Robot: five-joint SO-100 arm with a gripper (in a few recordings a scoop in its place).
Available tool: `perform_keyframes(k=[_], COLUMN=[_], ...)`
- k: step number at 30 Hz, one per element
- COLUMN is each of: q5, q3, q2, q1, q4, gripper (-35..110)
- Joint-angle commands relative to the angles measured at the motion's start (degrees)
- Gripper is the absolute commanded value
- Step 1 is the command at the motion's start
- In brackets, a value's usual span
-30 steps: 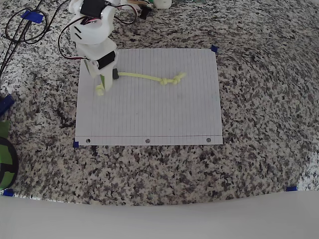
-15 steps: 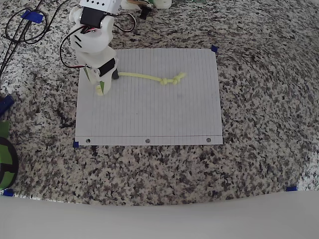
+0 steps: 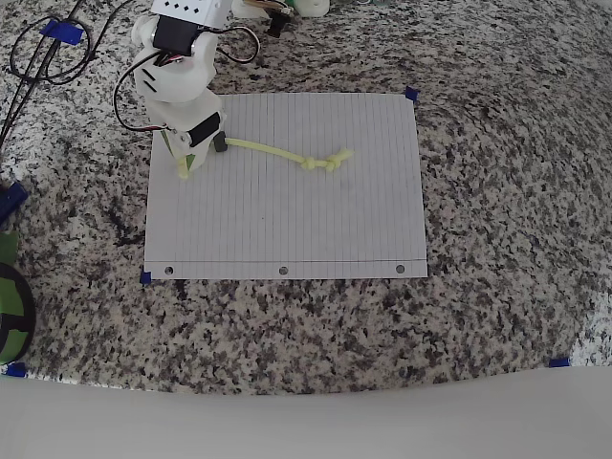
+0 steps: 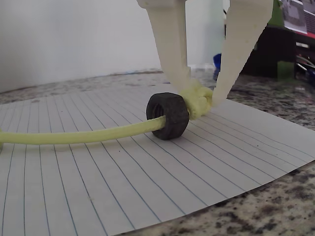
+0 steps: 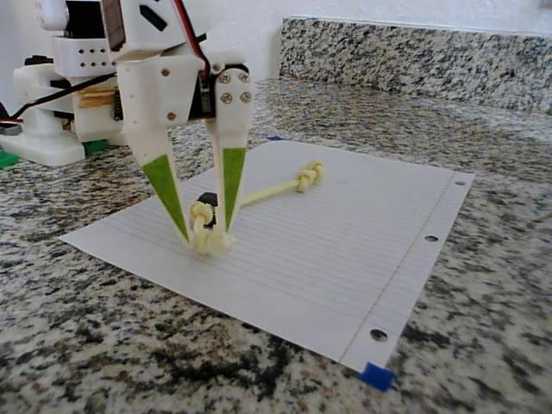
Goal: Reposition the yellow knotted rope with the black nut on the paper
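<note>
**Fingers pinching rope end knot, near paper's edge**

Fingers closed narrow on the end knot of the yellow knotted rope; tips point down and touch or nearly touch the paper. Wrist view: both fingers converge on the knot, pressing it from either side, with the black nut threaded on the rope just beside the knot and resting on the paper.

Overhead view: gripper sits at the paper's upper left corner area. Rope runs from the nut rightward and slightly down to a knot cluster near the sheet's upper middle; its whole visible length lies on the paper. Punched holes line the paper's lower edge.

Paper lies flat on the speckled granite surface. Blue tape bits mark its corners. Black cables lie on the surface at upper left, apart from the paper.
</note>
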Motion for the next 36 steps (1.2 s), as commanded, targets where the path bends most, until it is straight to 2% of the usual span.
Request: perform_keyframes(k=[1,3,4,5,13,16,19,23,30,33,36], q5=[-0.1,0.0,-0.2,-0.3,-0.4,-0.4,-0.4,-0.5,-3.0,-8.8,-18.7], q3=[-2.1,-2.0,-2.0,-2.0,-2.0,-2.0,-2.0,-2.0,-2.0,-1.9,-1.8], q2=[0.2,0.1,0.0,-0.1,-1.3,-1.3,-1.1,-0.4,3.5,7.6,13.2], q1=[0.4,0.4,0.4,0.4,0.8,0.9,1.1,1.1,1.7,2.5,4.5], q4=[-0.2,0.2,0.3,0.3,-0.3,-0.3,-0.1,0.2,1.8,2.2,1.8], gripper=[17,18,27,29,32,28,8,0,0,0,0])
